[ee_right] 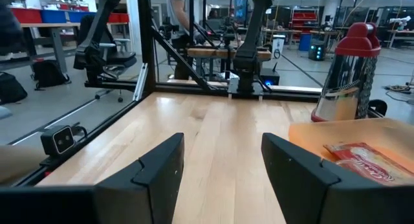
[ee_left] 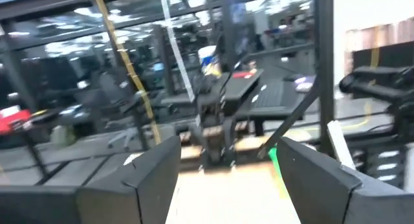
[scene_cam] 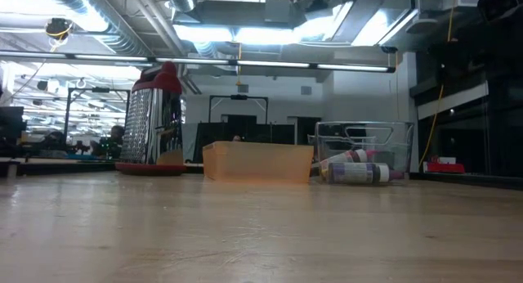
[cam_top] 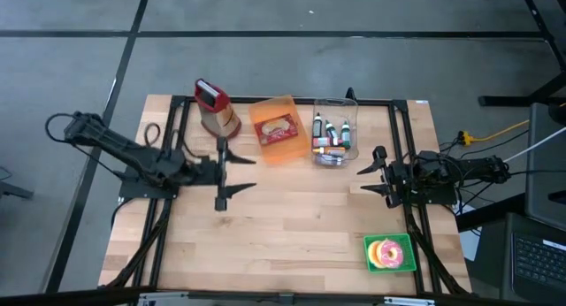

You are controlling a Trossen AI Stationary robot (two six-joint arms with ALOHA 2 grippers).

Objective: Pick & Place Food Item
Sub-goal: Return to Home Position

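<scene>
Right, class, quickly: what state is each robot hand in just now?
Left hand: open, holding nothing.
Right hand: open, holding nothing.

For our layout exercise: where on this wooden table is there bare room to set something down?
Free: the wooden table between the left gripper and right gripper, and its front stretch left of the green doughnut tray. Crowded: the back row of red-topped metal grater, orange plastic bin, transparent bin.
</scene>
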